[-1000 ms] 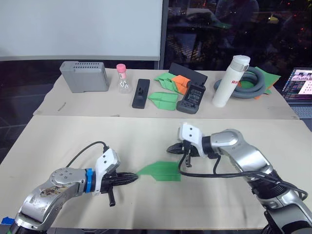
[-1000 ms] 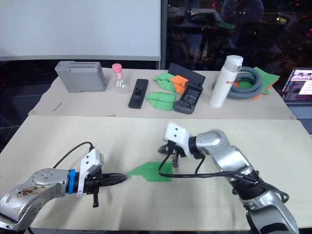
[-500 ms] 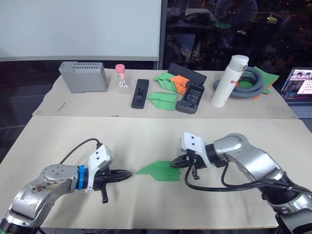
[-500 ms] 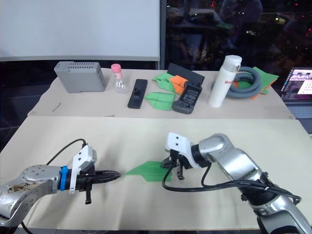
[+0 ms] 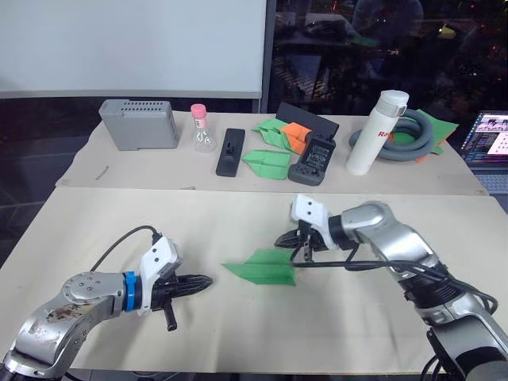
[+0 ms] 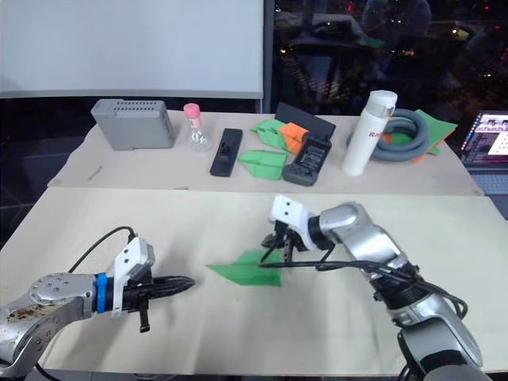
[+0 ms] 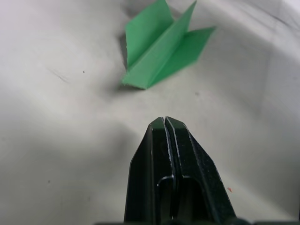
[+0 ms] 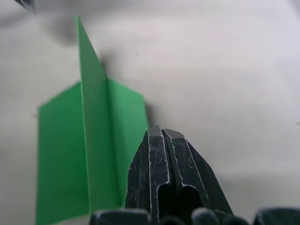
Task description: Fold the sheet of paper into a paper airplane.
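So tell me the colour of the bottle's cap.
Pink. The cap sits on the small clear bottle on the far table, clearest in the left eye view.

We seem to be in a robotics lab or office workspace at night. Our two pale work tables [image 5: 238, 341] stand end to end before a white projection screen [image 5: 131, 48] and dark glass panes showing reflections. On the far table we see a grey electronics box [image 5: 138, 125], a black handheld controller [image 5: 314, 159], a coiled grey hose [image 5: 401, 136], a white bottle [image 5: 376, 132], and an open laptop [image 5: 490, 143] with a lit screen.
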Robot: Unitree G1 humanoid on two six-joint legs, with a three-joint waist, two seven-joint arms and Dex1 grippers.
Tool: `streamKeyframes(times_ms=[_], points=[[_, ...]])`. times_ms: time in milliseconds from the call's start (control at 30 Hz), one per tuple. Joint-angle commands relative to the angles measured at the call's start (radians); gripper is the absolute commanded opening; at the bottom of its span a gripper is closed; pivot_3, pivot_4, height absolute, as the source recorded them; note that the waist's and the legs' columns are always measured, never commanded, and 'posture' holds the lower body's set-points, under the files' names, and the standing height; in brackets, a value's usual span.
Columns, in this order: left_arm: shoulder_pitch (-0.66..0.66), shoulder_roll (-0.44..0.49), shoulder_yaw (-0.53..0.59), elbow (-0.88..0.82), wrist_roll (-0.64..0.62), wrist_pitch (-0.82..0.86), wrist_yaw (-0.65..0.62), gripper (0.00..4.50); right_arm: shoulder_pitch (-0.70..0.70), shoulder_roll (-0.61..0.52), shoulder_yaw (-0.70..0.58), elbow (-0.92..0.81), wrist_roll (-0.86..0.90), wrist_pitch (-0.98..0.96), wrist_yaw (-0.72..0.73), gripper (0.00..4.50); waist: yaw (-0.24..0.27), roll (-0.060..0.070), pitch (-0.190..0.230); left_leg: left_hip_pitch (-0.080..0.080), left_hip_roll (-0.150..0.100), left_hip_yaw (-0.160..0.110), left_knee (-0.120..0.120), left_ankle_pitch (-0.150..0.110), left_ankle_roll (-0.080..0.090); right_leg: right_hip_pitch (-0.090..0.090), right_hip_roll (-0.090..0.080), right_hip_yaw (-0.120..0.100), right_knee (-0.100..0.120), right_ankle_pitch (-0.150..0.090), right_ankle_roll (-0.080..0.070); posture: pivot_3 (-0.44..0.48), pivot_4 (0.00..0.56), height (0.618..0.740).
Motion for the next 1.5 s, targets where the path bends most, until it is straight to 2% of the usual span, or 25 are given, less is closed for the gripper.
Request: streamKeyframes(times_ms=[33,167,333,700,800,867,900,933,1067,1100,1233,1400,1500], points=[[-0.015,-0.002,-0.01,-0.008,0.007,-0.027,0.0,0.0,-0.022,-0.03,-0.057,-0.093,0.052,0.043,0.035,0.62,0.0,0.0,0.0,0.0,0.0,0.0,0.0,0.0,0.0,0.0,0.0,0.0,0.0,0.0,0.0,0.0,0.15,0.74],[-0.044,0.004,-0.042,0.021,0.019,-0.03,-0.019,0.0,0.003,-0.061,0.0,-0.197,0.057,0.086,0.066,1.94,-0.001,0.0,0.0,0.0,0.0,0.0,0.0,0.0,0.0,0.0,0.0,0.0,0.001,0.0,0.0,0.0,0.15,0.74],[-0.068,0.005,-0.065,0.052,0.042,-0.047,-0.032,0.0,0.004,-0.026,0.085,-0.199,-0.01,0.046,0.043,3.66,-0.003,0.0,0.0,0.001,0.0,0.0,0.001,0.0,0.0,-0.001,0.0,0.0,0.006,0.0,0.0,0.0,0.15,0.74],[-0.058,0.007,-0.075,0.059,0.066,-0.059,-0.032,0.0,-0.034,0.038,0.171,-0.127,-0.133,0.029,-0.015,3.66,-0.004,0.0,0.0,0.002,0.0,0.0,0.002,0.001,-0.001,-0.001,0.0,0.0,0.008,0.0,0.0,0.0,0.15,0.74],[-0.059,0.0,-0.083,0.06,0.072,-0.061,-0.029,0.0,-0.03,0.054,0.197,-0.118,-0.154,0.025,-0.018,2.9,-0.006,0.0,0.0,0.002,0.0,0.0,0.002,0.001,-0.001,-0.001,0.0,0.0,0.008,0.0,0.0,0.0,0.15,0.74],[-0.062,-0.003,-0.086,0.06,0.076,-0.063,-0.028,0.0,-0.026,0.062,0.211,-0.119,-0.162,0.022,-0.015,2.24,-0.007,0.0,0.0,0.002,0.0,0.0,0.002,0.001,-0.001,-0.001,0.0,0.0,0.008,0.0,0.0,0.0,0.15,0.74],[-0.065,-0.004,-0.089,0.062,0.081,-0.066,-0.025,0.0,-0.023,0.065,0.219,-0.122,-0.164,0.022,-0.012,2.24,-0.007,0.0,0.0,0.002,0.0,0.0,0.002,0.001,-0.001,-0.001,0.0,0.0,0.008,0.0,0.0,0.0,0.15,0.74],[-0.067,-0.005,-0.09,0.064,0.083,-0.067,-0.025,0.0,-0.02,0.07,0.224,-0.123,-0.168,0.023,-0.012,1.55,-0.007,0.0,0.0,0.002,0.0,0.0,0.002,0.001,-0.001,-0.001,0.0,0.0,0.008,0.0,0.0,0.0,0.15,0.74],[-0.076,-0.005,-0.092,0.064,0.081,-0.06,-0.022,0.0,-0.009,0.07,0.233,-0.113,-0.187,0.026,-0.018,0.2,-0.007,0.0,0.0,0.002,0.0,0.0,0.002,0.001,-0.001,-0.001,0.0,0.0,0.008,0.0,0.0,0.0,0.15,0.74],[-0.078,-0.005,-0.093,0.063,0.08,-0.058,-0.022,0.0,-0.009,0.068,0.228,-0.112,-0.188,0.028,-0.017,0.05,-0.007,0.0,0.0,0.002,0.0,0.0,0.002,0.001,-0.001,-0.001,0.0,0.0,0.008,0.0,0.0,0.0,0.15,0.74],[-0.082,-0.003,-0.097,0.061,0.076,-0.053,-0.023,0.0,-0.025,0.041,0.149,-0.134,-0.145,0.07,-0.005,0.05,-0.007,0.0,0.0,0.002,0.0,0.0,0.002,0.001,-0.001,-0.001,0.0,0.0,0.008,0.0,0.0,0.0,0.15,0.74],[-0.101,-0.004,-0.114,0.083,0.083,-0.061,-0.034,0.0,-0.01,0.031,-0.058,-0.117,-0.041,0.235,-0.065,0.05,-0.004,0.0,0.0,0.002,0.0,0.0,0.002,0.001,-0.001,-0.001,0.0,0.0,0.008,0.0,0.0,0.0,0.15,0.74],[-0.133,-0.014,-0.143,0.111,0.087,-0.07,-0.05,0.0,0.013,-0.037,-0.175,-0.038,-0.021,0.259,-0.089,0.05,0.004,0.0,0.0,0.002,0.0,0.0,0.002,0.001,-0.001,0.0,0.0,0.0,0.008,0.0,0.0,0.0,0.15,0.74]])
